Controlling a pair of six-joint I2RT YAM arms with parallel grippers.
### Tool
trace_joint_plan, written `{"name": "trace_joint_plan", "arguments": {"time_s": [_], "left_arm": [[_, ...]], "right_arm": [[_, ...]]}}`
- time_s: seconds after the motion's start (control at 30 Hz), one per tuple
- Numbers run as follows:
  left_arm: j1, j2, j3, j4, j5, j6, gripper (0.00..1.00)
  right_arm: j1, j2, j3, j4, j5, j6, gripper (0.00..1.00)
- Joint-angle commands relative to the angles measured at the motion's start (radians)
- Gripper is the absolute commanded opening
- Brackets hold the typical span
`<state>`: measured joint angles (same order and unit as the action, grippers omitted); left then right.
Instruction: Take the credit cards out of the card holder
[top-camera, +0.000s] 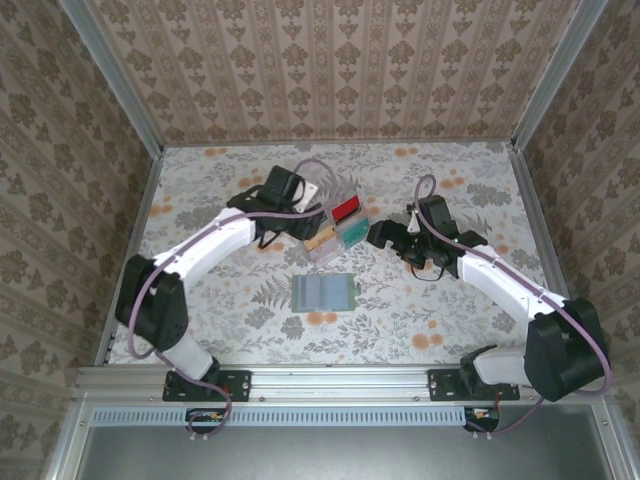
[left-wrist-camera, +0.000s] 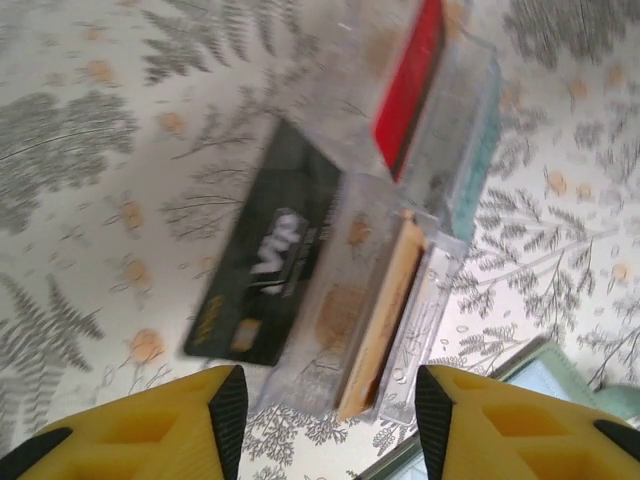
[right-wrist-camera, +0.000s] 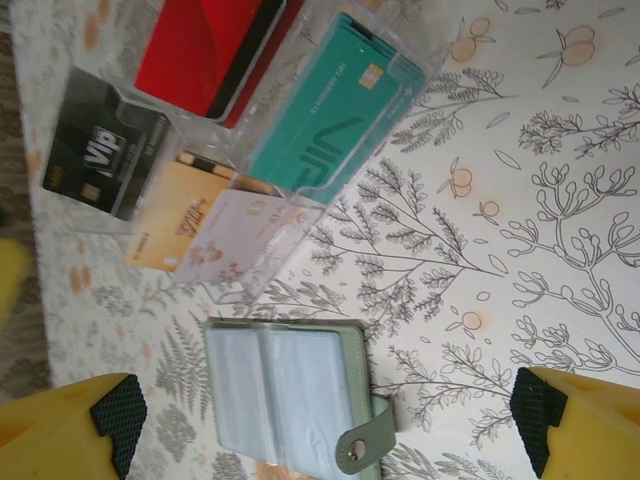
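Note:
The pale grey-green card holder (top-camera: 323, 292) lies open and flat on the table, its clear sleeves up and its snap tab (right-wrist-camera: 365, 445) out to one side. The red card (right-wrist-camera: 205, 50), teal card (right-wrist-camera: 325, 120) and tan card (right-wrist-camera: 180, 215) sit in a clear plastic tray (top-camera: 335, 225). The black card (left-wrist-camera: 262, 262) sits in that tray too, behind the tan card. My left gripper (left-wrist-camera: 331, 415) hangs open over the tray's near end, by the tan card (left-wrist-camera: 385, 310). My right gripper (right-wrist-camera: 326, 420) is wide open above the table just right of the tray, holding nothing.
The clear tray's walls (left-wrist-camera: 460, 60) stand between both grippers. A corner of the card holder (left-wrist-camera: 560, 385) shows under the left fingers. Patterned walls enclose the floral tabletop (top-camera: 450, 310), with free room at the front and far right.

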<state>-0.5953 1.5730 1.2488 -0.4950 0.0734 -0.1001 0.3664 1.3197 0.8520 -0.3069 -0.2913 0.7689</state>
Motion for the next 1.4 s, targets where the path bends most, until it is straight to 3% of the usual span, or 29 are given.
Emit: {"name": "trace_joint_plan", "arguments": {"time_s": [0.0, 0.17, 0.3, 0.47, 0.7, 1.2, 1.37], "left_arm": [[0.044, -0.085, -0.079, 0.048, 0.02, -0.187, 0.53], [0.111, -0.185, -0.199, 0.056, 0.016, -0.336, 0.64], [0.176, -0.275, -0.305, 0.03, 0.004, -0.404, 0.85], [0.265, -0.403, -0.435, 0.008, -0.002, -0.432, 1.0], [0.357, -0.475, -0.516, -0.008, 0.063, -0.447, 1.0], [0.379, -0.437, -0.524, 0.024, 0.2, -0.453, 1.0], [0.377, -0.392, -0.542, 0.113, 0.321, -0.487, 0.92]], "right_arm": [[0.053, 0.049, 0.063, -0.052, 0.067, -0.038, 0.95], [0.153, 0.156, 0.158, -0.087, 0.121, -0.067, 0.9], [0.257, 0.23, 0.241, -0.144, 0.195, -0.088, 0.86], [0.431, 0.356, 0.359, -0.259, 0.3, -0.115, 0.83], [0.564, 0.561, 0.498, -0.348, 0.321, -0.096, 0.7], [0.565, 0.692, 0.551, -0.439, 0.344, -0.1, 0.58], [0.56, 0.692, 0.507, -0.414, 0.341, -0.1, 0.48]]}}
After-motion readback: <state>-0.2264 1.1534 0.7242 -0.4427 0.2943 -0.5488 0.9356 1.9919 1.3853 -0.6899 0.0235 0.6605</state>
